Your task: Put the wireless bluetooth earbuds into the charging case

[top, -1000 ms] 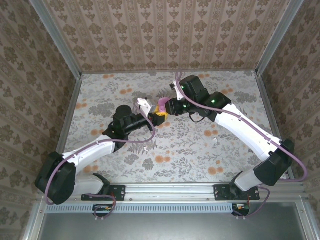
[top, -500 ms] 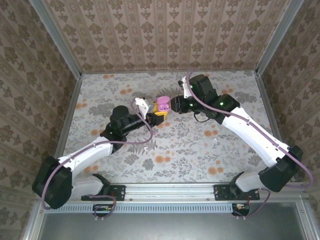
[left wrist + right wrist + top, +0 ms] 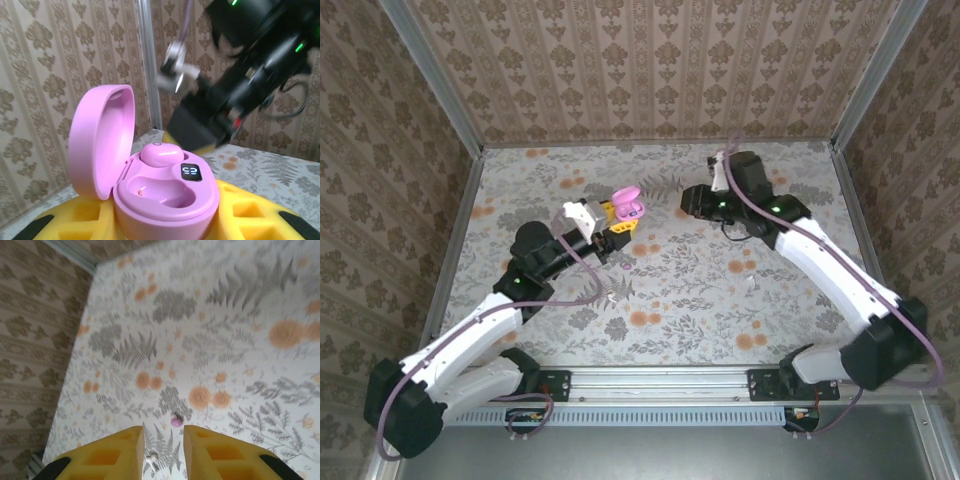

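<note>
left gripper (image 3: 613,214) clenched on the open charging case (image 3: 165,190); one earbud (image 3: 161,153) sat inside the case; second earbud (image 3: 175,422) lay on the table (image 3: 240,340), nearer the arm bases than the case; right gripper (image 3: 163,450), right of the case, jaws slightly parted around nothing

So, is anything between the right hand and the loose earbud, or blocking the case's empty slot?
Nothing visible. The earbud lies on bare table ahead of the right hand, and the charging case, lid open in the left hand, has its empty slot uncovered.
</note>
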`<state>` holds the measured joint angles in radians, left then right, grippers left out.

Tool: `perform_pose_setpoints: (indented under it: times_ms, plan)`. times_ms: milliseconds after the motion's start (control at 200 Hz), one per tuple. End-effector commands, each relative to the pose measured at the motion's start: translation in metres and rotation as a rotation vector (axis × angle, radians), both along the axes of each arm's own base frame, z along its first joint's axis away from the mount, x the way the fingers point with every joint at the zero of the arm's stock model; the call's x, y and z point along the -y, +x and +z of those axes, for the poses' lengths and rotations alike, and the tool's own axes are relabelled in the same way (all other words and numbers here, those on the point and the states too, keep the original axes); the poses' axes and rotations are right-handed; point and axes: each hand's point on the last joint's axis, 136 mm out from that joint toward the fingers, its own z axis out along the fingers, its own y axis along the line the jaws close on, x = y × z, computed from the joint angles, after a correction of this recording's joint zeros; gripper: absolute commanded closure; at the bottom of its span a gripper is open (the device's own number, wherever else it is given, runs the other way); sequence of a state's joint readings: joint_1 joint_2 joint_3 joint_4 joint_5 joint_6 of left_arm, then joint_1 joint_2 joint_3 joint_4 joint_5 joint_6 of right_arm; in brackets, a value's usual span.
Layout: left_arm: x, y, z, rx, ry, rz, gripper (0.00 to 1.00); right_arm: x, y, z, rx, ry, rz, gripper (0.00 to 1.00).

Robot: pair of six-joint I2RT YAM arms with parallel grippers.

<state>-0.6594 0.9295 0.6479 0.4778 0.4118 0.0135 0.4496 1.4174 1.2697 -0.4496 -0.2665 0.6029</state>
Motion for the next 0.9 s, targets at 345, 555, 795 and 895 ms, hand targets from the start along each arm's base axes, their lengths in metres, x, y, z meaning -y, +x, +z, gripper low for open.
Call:
perform_pose_setpoints:
  times_ms: [345,555,795,895]
  plan:
    - [-0.037,-0.024,0.043,0.105,-0.021,0.095,0.66,-0.103,0.001,-0.14,-0.369,-0.154,0.345,0.67]
    - [-0.041,-0.025,0.044,0.108,-0.023,0.107,0.66,-0.128,0.005,-0.168,-0.403,-0.221,0.398,0.65]
    - [-0.04,-0.024,0.042,0.106,-0.016,0.107,0.66,-0.136,-0.001,-0.195,-0.438,-0.326,0.385,0.58]
    - [-0.039,-0.023,0.041,0.105,-0.015,0.106,0.66,-0.139,-0.007,-0.204,-0.45,-0.358,0.387,0.58]
